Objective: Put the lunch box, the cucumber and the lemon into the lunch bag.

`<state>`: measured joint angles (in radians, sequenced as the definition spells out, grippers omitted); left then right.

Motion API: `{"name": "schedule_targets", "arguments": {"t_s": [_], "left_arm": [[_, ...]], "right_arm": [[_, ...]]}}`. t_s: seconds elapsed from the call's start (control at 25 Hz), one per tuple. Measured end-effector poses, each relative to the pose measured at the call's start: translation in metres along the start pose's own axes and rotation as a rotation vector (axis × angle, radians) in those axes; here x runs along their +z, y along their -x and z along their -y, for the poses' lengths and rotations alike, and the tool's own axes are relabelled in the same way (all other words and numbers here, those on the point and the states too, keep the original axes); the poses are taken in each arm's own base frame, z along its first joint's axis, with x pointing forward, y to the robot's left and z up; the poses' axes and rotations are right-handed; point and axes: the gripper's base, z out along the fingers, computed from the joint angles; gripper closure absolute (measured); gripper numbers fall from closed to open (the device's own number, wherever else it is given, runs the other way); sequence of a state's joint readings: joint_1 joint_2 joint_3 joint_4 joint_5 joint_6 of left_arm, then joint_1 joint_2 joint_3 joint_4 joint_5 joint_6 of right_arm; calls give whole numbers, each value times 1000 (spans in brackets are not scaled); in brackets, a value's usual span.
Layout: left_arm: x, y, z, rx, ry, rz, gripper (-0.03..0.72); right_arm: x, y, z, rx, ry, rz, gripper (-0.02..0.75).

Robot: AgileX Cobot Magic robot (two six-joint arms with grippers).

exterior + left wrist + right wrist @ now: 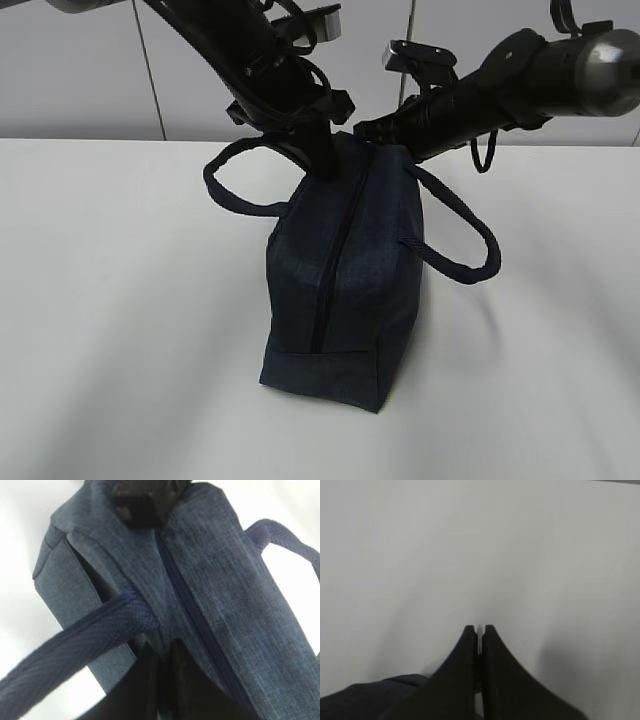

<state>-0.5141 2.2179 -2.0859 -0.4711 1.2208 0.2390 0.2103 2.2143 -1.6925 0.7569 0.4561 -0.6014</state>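
Observation:
The dark navy lunch bag (340, 290) stands on the white table with its black zipper (325, 280) drawn shut along the top and down the near end. My left gripper (322, 165) comes down on the bag's top. In the left wrist view it (167, 655) is shut, pinching a fold of fabric beside the zipper (190, 610). My right gripper (372, 130) is at the bag's far top end. Its jaws (479, 630) are shut on a thin silver piece, the ring pull (479, 637). The lunch box, cucumber and lemon are out of view.
The bag's two loop handles (235, 185) (465, 240) hang out to either side. The near handle (75, 645) crosses the left wrist view. Bare white tabletop (120, 350) surrounds the bag, with a white wall behind.

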Motion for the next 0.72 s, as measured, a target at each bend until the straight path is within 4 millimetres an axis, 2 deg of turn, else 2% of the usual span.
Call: {"name": "schedule_targets", "arguments": {"t_s": [0.16,0.72], "left_arm": [[0,0,0,0,1,0,692],[0,-1,-1,8,9,-6,692]], "right_arm": [[5,-6,8,41,1,-25,738],[11,-12,10,92,26,-51,738]]}}
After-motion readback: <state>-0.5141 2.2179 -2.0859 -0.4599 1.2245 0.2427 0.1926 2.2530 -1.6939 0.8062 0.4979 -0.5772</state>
